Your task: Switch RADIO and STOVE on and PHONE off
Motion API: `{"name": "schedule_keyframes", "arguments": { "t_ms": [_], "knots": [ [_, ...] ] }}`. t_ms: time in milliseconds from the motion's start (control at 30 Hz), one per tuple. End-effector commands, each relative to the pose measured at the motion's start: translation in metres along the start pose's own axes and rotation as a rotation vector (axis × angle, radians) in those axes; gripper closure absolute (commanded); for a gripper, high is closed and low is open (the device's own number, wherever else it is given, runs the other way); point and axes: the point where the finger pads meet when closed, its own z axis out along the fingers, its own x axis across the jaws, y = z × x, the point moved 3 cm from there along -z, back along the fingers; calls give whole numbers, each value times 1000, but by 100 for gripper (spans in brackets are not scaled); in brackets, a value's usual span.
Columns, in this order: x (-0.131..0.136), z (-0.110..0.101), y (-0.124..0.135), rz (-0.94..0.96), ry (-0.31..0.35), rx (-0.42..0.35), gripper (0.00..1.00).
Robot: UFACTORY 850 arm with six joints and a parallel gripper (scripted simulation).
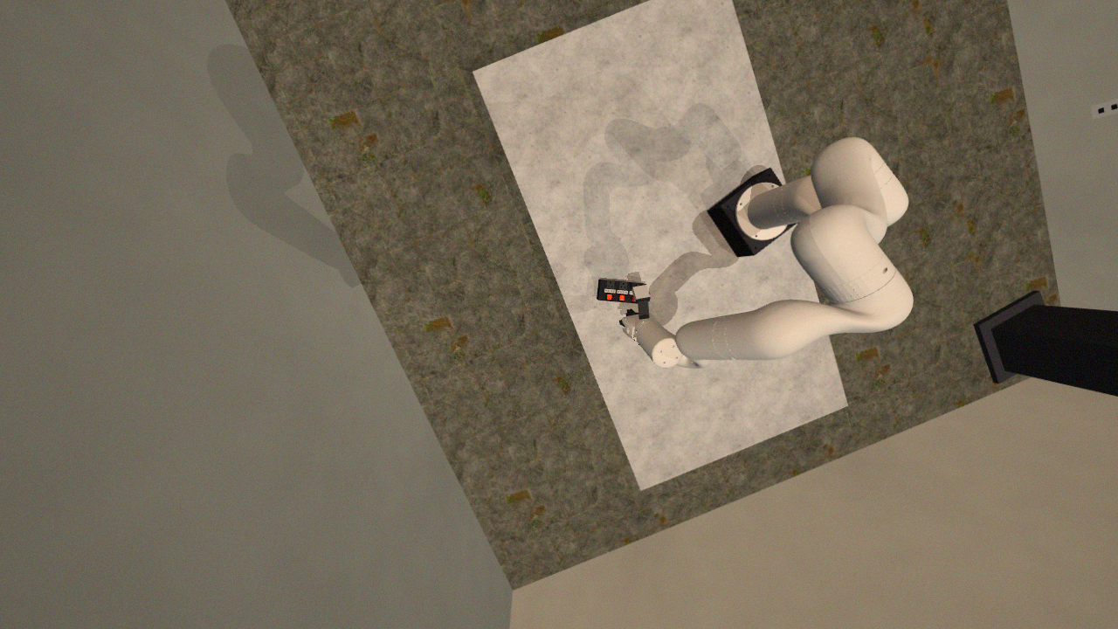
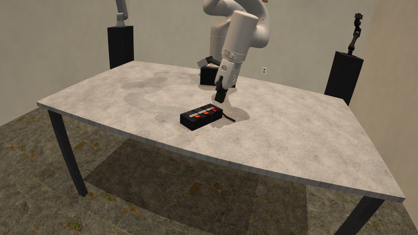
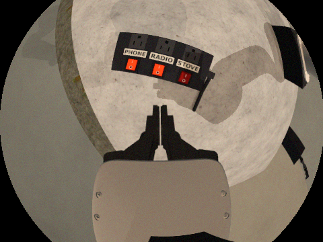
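Observation:
A black power strip [image 1: 611, 287] [image 2: 196, 119] [image 3: 121, 47] lies flat on the grey table [image 2: 292, 137], the right way up, with three red rocker switches labelled PHONE [image 3: 130, 64], RADIO [image 3: 158, 69] and STOVE [image 3: 184, 77]. The PHONE and RADIO switches glow bright orange-red; the STOVE switch is a darker red. A short black cord stub [image 3: 203, 91] [image 2: 228, 117] leaves the strip's STOVE end. My gripper [image 3: 159, 113] [image 2: 219, 100] [image 1: 642, 308] is shut and empty. It hangs above the table just beside the strip, nearest the RADIO and STOVE switches, not touching it.
The arm's black base [image 2: 208, 76] [image 1: 734, 223] sits at the table's far side. Black pedestals with robot arms stand off the table at the back left [image 2: 120, 45] and right [image 2: 343, 75]. The table edge [image 3: 74, 94] runs close in front of the strip.

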Motion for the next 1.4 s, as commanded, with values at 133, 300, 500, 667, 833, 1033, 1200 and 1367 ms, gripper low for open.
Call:
{"name": "schedule_keyframes", "arguments": {
  "t_ms": [133, 300, 500, 667, 833, 1033, 1200, 1367],
  "knots": [
    [2, 47, 9, -2, 5, -3, 100],
    [3, 47, 9, -2, 5, -4, 100],
    [3, 47, 9, -2, 5, -4, 100],
    [3, 47, 9, -2, 5, -4, 100],
    [3, 47, 9, -2, 5, -4, 100],
    [3, 47, 9, -2, 5, -4, 100],
    [3, 47, 9, -2, 5, -4, 100],
    [3, 47, 9, -2, 5, -4, 100]
  ]
}}
